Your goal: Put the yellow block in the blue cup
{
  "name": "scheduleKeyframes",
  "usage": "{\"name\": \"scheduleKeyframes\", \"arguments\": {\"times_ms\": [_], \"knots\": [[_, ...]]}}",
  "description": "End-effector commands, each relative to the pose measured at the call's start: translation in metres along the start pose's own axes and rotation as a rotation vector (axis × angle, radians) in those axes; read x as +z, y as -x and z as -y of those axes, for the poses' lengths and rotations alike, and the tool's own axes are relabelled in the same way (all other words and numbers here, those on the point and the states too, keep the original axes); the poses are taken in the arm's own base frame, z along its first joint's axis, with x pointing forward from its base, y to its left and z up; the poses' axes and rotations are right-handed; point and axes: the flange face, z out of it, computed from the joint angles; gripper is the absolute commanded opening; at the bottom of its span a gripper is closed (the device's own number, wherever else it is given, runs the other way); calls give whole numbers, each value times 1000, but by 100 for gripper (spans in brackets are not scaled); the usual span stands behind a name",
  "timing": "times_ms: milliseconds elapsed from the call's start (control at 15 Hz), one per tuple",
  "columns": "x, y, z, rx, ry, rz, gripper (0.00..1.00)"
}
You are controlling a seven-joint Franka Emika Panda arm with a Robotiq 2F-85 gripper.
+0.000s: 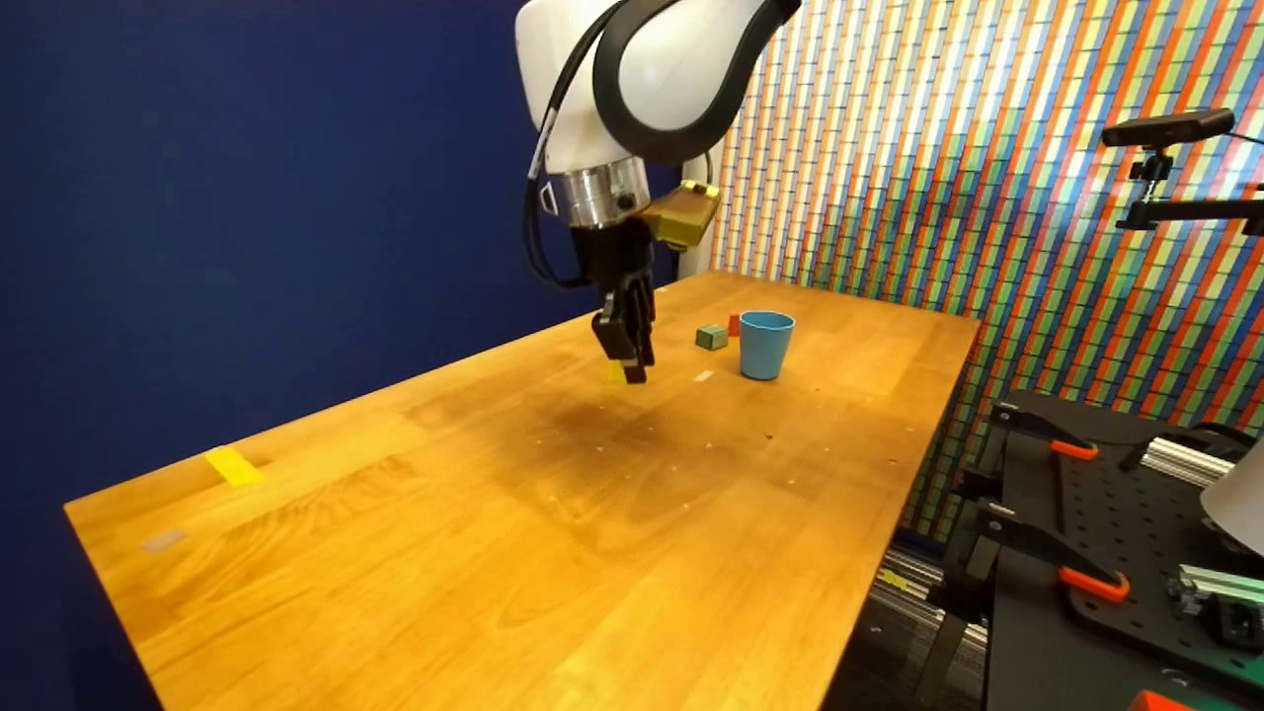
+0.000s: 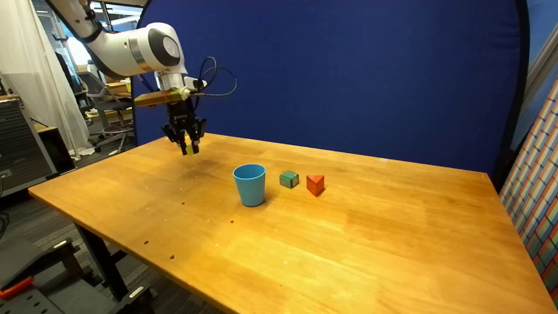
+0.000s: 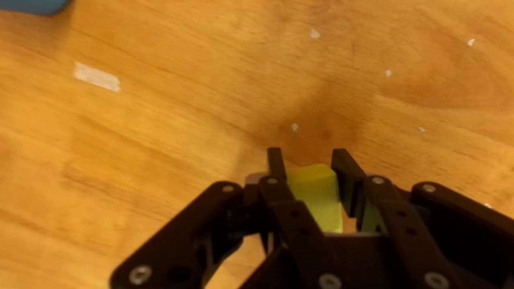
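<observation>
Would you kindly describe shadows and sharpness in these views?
Wrist view: the claw is dark and slightly blurred, the yellow block soft-edged; in an exterior view, a diffuse shadow marks the wooden tabletop below the claw; in an exterior view, the blue cup casts a small shadow beside its base.

- In an exterior view, we see at the centre the gripper, with the yellow block at its tip.
- Right of centre, the blue cup stands upright.
- Left of it, we notice a green block.
</observation>
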Motion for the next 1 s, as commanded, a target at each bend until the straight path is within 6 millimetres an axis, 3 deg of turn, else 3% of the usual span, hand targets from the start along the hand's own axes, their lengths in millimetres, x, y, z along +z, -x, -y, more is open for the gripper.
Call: {"name": "scheduleKeyframes", "arguments": {"times_ms": [0,200,467,667,933], "knots": [[-54,49,-48,137,34,-57,15],[-85,86,-96,274,53,-94,15],[-92,129,-156,431,73,-92,15],[-76,147,-185,489,64,-56,15],[-36,153,-199,518,44,16,15]]}}
